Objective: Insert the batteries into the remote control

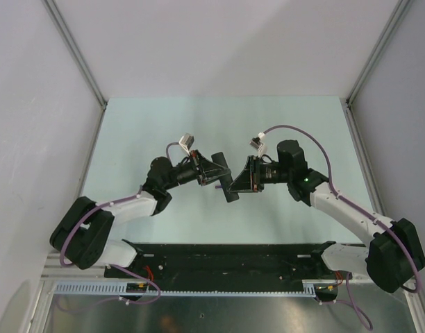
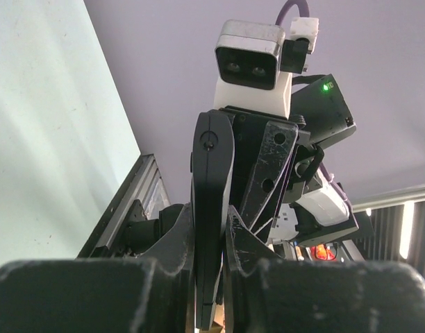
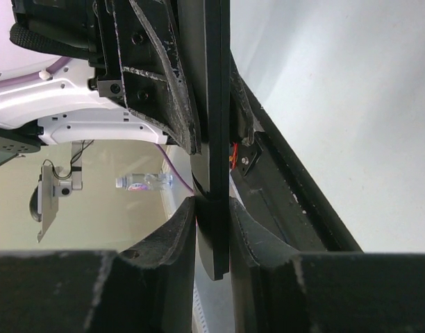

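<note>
The remote control [image 1: 226, 177], a slim black bar, hangs in the air above the middle of the table between both arms. My left gripper [image 1: 214, 171] is shut on it from the left, my right gripper [image 1: 239, 178] from the right. In the left wrist view the remote control [image 2: 212, 173] stands edge-on between the fingers of the left gripper [image 2: 211, 239], with the right arm's camera [image 2: 251, 62] behind it. In the right wrist view the right gripper [image 3: 212, 216] presses both sides of the remote control [image 3: 214, 104]. A small purple battery shows partly in the top view, just left of the remote control.
The pale green table top [image 1: 164, 125] lies below, with white walls on three sides. A black base rail [image 1: 226, 260] and a cable tray run along the near edge. A water bottle [image 3: 144, 182] shows far off beyond the table.
</note>
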Controlling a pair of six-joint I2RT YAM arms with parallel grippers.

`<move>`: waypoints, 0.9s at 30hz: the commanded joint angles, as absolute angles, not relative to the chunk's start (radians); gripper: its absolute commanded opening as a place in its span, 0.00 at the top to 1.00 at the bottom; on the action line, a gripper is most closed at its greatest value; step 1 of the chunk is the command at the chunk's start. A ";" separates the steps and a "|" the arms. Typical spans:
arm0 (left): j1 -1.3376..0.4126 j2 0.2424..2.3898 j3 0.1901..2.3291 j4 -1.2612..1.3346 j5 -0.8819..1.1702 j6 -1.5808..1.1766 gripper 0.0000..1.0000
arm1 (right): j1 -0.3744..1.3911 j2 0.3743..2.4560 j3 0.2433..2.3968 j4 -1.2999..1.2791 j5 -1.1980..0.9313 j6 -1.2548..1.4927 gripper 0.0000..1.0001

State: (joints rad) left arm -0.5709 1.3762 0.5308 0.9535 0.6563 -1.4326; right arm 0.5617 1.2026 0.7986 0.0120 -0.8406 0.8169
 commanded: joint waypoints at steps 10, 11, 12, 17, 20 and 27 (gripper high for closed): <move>-0.673 1.290 0.514 1.028 0.696 -1.470 1.00 | 0.517 1.249 0.792 0.133 -0.772 0.867 0.88; -0.676 1.289 0.512 1.026 0.699 -1.471 1.00 | 0.509 1.252 0.790 0.138 -0.775 0.871 0.88; -0.678 1.287 0.508 1.026 0.701 -1.471 1.00 | 0.508 1.255 0.792 0.146 -0.781 0.874 0.88; -0.683 1.269 0.495 1.026 0.706 -1.474 1.00 | 0.497 1.261 0.795 0.155 -0.788 0.876 0.88; -0.690 1.266 0.494 1.028 0.713 -1.474 1.00 | 0.495 1.267 0.801 0.158 -0.792 0.876 0.87; -0.715 1.261 0.495 1.026 0.730 -1.468 1.00 | 0.488 1.276 0.822 0.155 -0.796 0.871 0.87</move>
